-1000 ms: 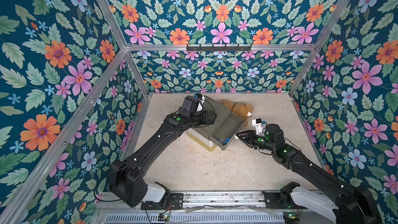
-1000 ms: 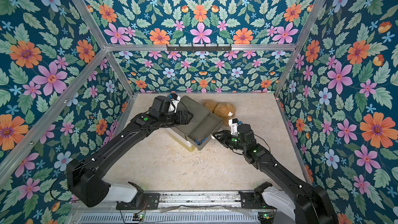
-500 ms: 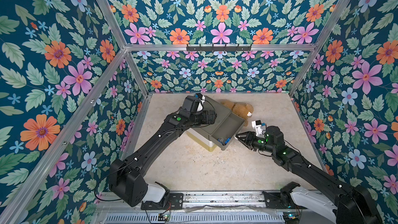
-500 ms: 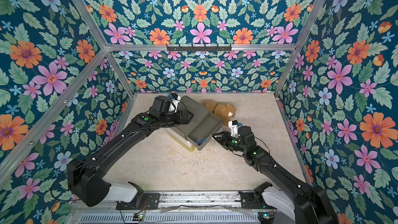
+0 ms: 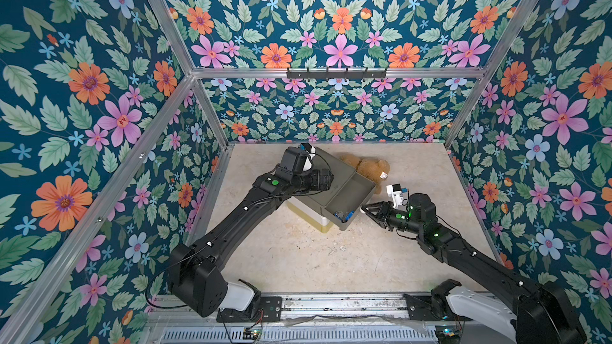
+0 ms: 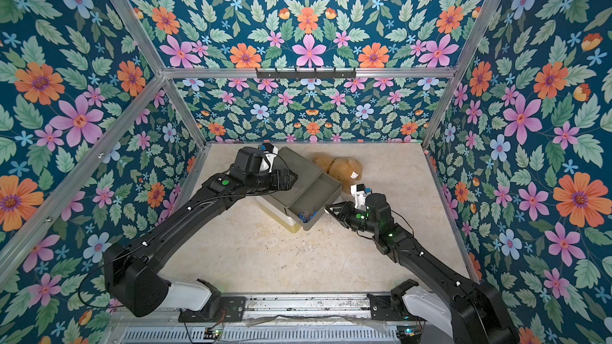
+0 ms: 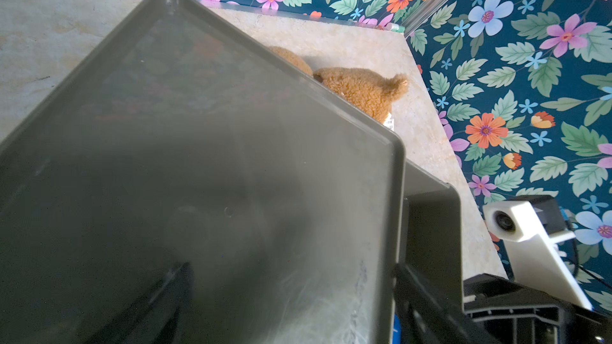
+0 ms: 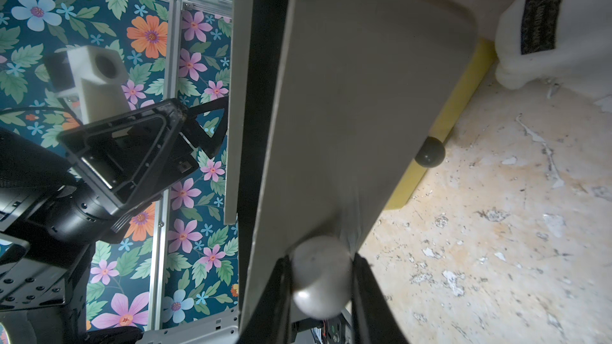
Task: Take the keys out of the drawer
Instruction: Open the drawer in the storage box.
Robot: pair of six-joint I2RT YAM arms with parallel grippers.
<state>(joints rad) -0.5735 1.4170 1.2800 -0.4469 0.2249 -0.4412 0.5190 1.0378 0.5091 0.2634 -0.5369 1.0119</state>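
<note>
- Right wrist view: black rectangular patch (image 8: 541,21) on a white rounded object (image 8: 563,61) near the grey plastic drawer unit (image 5: 342,173); its writing is too blurred to read.
- Brown plush bear (image 5: 367,168) behind the unit carries a white tag (image 5: 383,175), print illegible.
- Small silver metal keys (image 5: 344,216), one blue tag showing, lie bunched in the open drawer's (image 5: 351,196) front corner.
- Right gripper (image 8: 322,261) is clamped on the drawer's round grey knob (image 8: 319,279).
- Left gripper (image 7: 291,268) sits over the unit's top, jaws apart.

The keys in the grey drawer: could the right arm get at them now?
Probably, though not straight away. The drawer stands open and the keys lie uncovered in its front corner, but the right end effector is closed around the knob and must let go first.
</note>
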